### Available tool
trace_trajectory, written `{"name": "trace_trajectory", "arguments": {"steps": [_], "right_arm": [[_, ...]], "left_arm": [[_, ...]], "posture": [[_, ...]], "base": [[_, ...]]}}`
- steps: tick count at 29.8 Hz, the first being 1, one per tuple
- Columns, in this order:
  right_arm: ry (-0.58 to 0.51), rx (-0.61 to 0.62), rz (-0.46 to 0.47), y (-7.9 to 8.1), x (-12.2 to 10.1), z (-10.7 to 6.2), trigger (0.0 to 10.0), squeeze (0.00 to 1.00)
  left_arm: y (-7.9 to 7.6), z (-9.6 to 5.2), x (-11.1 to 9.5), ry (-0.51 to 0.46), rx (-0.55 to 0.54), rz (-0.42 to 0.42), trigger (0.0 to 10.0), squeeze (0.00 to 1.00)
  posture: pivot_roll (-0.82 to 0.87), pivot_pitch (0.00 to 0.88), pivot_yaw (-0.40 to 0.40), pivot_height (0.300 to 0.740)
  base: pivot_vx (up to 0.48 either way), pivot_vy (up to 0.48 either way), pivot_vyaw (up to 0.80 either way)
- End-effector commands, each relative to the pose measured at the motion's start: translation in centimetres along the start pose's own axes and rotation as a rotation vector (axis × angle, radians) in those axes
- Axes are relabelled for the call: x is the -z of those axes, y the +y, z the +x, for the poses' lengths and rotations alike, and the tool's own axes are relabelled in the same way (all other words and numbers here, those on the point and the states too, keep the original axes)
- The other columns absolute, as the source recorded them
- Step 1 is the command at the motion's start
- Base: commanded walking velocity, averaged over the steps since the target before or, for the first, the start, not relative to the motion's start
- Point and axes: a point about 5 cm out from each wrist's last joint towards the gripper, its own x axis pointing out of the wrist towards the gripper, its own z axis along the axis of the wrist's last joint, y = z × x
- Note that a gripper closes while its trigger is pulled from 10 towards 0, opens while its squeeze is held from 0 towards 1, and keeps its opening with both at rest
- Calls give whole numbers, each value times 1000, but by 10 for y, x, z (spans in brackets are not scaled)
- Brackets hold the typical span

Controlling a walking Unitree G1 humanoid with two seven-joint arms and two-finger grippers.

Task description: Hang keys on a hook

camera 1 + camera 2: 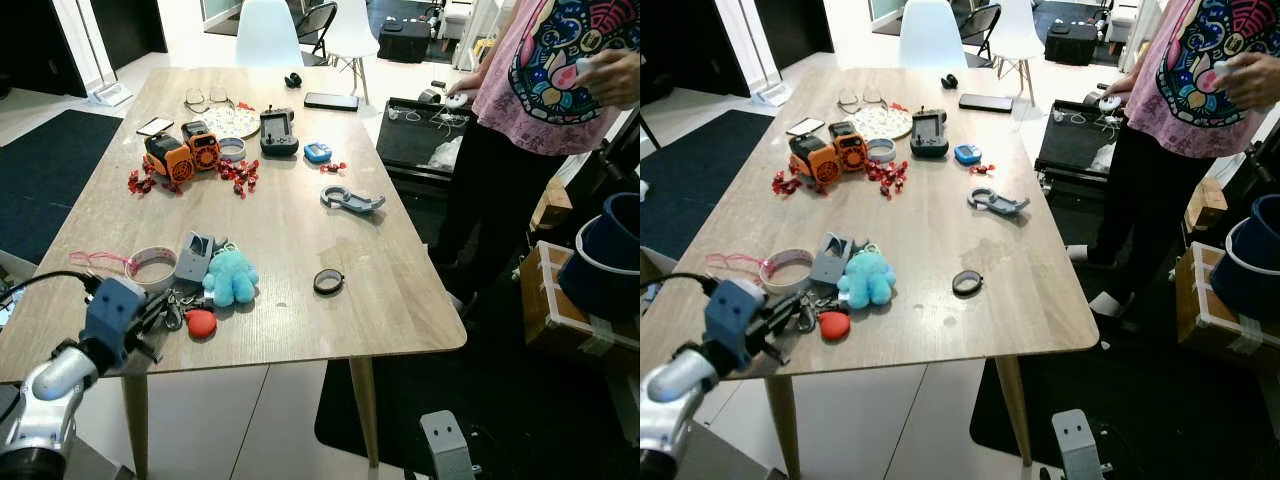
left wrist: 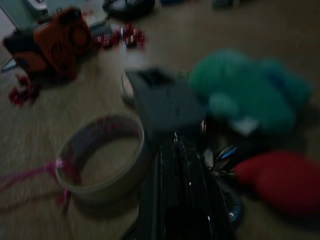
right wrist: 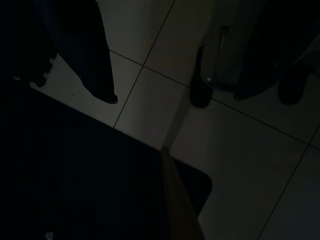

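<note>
The bunch of keys (image 1: 178,302) lies near the table's front left edge, beside a teal octopus plush (image 1: 231,277) and joined to a red tag (image 1: 200,323). A grey block (image 1: 194,256) stands just behind them. My left gripper (image 1: 160,312) moves low at the table edge. Its black fingers (image 2: 177,185) are pressed together, with their tips beside the keys (image 2: 223,156) and against the grey block (image 2: 165,102). A grey hook-shaped piece (image 1: 352,200) lies flat further back on the right of the table. My right arm (image 1: 446,443) hangs idle below the table's front edge.
A roll of tape (image 1: 152,266) with a pink string sits left of the keys. A black ring (image 1: 328,281) lies to the right. An orange toy (image 1: 182,152), red bits, a controller (image 1: 278,132) and a phone (image 1: 331,101) fill the far half. A person (image 1: 545,90) stands at the right side.
</note>
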Motion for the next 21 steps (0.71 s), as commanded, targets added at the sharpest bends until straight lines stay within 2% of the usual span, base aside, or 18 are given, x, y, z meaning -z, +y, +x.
{"name": "trace_trajectory", "arguments": {"steps": [1, 3, 6, 14, 21], "right_arm": [[24, 2, 8, 0, 7, -2, 10000, 0], [24, 2, 8, 0, 6, -2, 10000, 0], [22, 2, 7, -1, 6, -2, 10000, 0], [22, 3, 10, 0, 6, -2, 10000, 0], [25, 4, 13, 0, 6, -1, 10000, 0]], "left_arm": [[12, -2, -11, -28, -12, -10, 0, 0], [19, 1, -26, -90, -5, -69, 0, 0], [24, 4, -37, -99, 33, -98, 0, 0], [27, 2, -52, -87, 137, -113, 0, 0], [35, -2, -67, -97, 179, -183, 0, 0]], "posture": [[31, 76, -33, 740], [32, 76, -35, 740], [32, 75, -33, 740], [32, 69, -31, 740], [35, 69, -30, 740]], "base": [[0, 0, 0], [0, 0, 0], [0, 0, 0], [0, 0, 0], [0, 0, 0]]}}
